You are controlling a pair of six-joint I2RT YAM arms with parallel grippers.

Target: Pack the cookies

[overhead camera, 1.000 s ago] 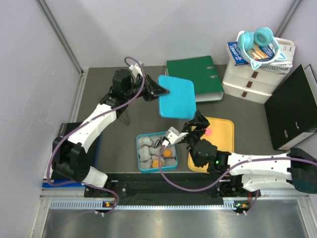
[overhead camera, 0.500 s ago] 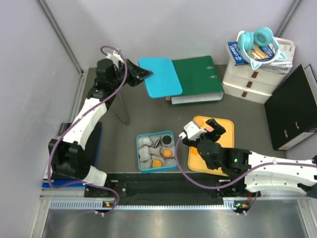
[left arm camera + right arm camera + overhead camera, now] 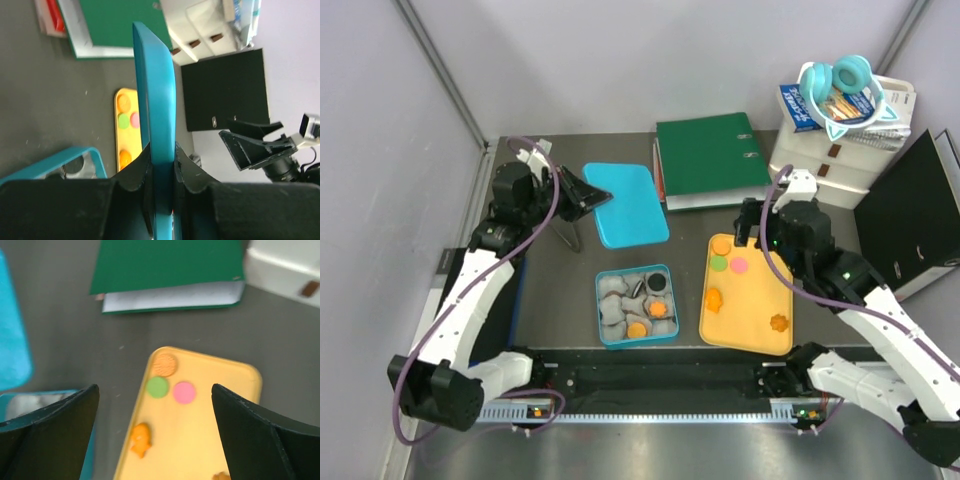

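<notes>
Left gripper (image 3: 161, 150): clamped on the edge of a flat teal plastic lid (image 3: 154, 85).
Right gripper (image 3: 154, 390): spread wide, nothing held.
Small coin-sized cookies (image 3: 184, 392): laid below its fingers on a flat yellow-orange tray (image 3: 200, 440); five, it seems.

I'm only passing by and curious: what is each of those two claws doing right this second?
Left gripper: closed, clamping the flat teal plastic lid by its edge.
Right gripper: open, holding nothing.
</notes>
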